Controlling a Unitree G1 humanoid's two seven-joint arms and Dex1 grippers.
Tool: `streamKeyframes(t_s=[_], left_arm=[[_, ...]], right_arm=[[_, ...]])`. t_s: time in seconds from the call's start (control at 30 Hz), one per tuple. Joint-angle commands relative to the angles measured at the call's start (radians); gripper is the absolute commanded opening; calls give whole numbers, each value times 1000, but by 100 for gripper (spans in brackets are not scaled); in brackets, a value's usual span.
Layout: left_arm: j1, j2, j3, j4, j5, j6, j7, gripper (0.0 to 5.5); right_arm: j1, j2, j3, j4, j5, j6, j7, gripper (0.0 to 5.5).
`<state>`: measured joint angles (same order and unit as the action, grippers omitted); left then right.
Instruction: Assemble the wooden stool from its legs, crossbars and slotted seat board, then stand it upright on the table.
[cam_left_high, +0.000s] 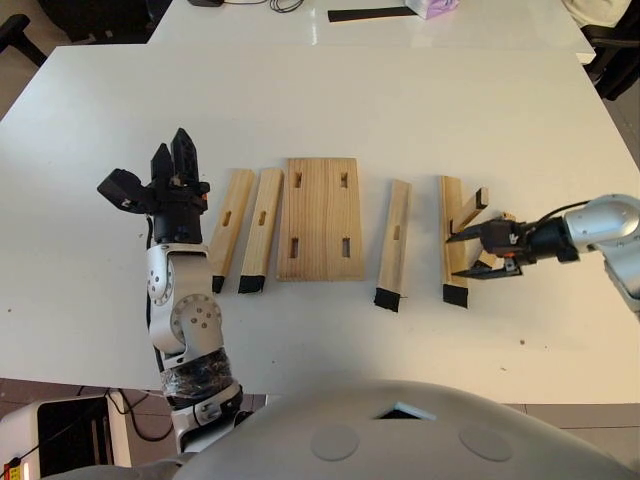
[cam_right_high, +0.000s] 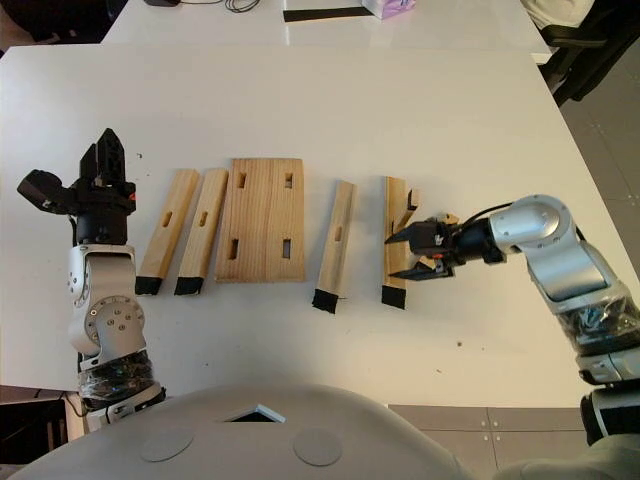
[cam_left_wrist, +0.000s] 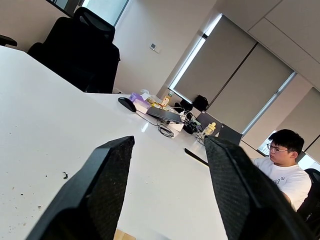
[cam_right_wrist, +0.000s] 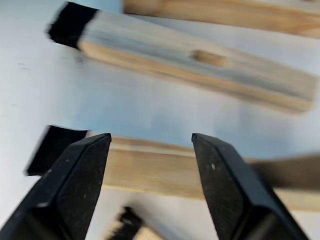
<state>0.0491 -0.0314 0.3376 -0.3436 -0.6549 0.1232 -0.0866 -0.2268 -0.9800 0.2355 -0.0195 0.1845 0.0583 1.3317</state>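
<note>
left gripper (cam_left_high: 173, 155) raised, jaws apart | right gripper (cam_left_high: 458, 257) at leg (cam_left_high: 450, 205), jaws apart

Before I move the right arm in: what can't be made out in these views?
Short wooden crossbar beside the rightmost black-tipped wooden leg: in the head views the right end effector covers its lower end; slotted in or only leaning, cannot tell.
Dark object in the right wrist view: cut off by the picture's edge and blurred.
Pale wooden piece in the left wrist view: cut off by the picture's edge, seen past the left end effector.
</note>
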Motion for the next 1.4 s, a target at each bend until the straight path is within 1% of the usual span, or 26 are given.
streamKeyframes(t_s=[0.03,0.1,0.17,0.23,0.3,0.37,0.5,0.63,0.7,0.8,0.93,1.13,1.4], left_arm=[[10,-3,-7,-2,11,-6,11,259],[25,-5,-6,-8,9,-8,10,259],[52,-13,-3,-17,10,-15,12,259],[75,-26,-5,-21,16,-27,16,259],[84,-34,-10,-22,20,-35,17,259],[87,-38,-12,-25,21,-42,22,259],[110,-37,-10,-40,16,-44,25,259],[145,-31,-1,-65,9,-41,29,259],[148,-26,1,-69,4,-36,30,259],[134,-14,-8,-72,0,-17,31,259],[113,18,-11,-72,-4,18,31,259],[98,53,-6,-73,-22,66,27,259],[60,91,0,-55,-40,106,21,259]], right_arm=[[36,-43,-61,-53,34,42,15,299],[92,-99,-108,-99,62,66,48,299],[107,-136,-133,-105,79,76,89,299],[87,-145,-130,-78,69,79,111,299],[66,-128,-120,-65,30,137,55,299],[44,-84,-117,-80,11,270,-46,299],[57,15,-143,-235,54,664,-262,299],[69,150,-187,-416,86,1057,-469,299],[70,210,-214,-490,96,1199,-532,299],[97,279,-229,-595,73,1330,-628,299],[156,353,-231,-701,47,1424,-758,299],[222,420,-237,-752,6,1439,-916,299],[279,586,-276,-784,11,1521,-1016,299]])
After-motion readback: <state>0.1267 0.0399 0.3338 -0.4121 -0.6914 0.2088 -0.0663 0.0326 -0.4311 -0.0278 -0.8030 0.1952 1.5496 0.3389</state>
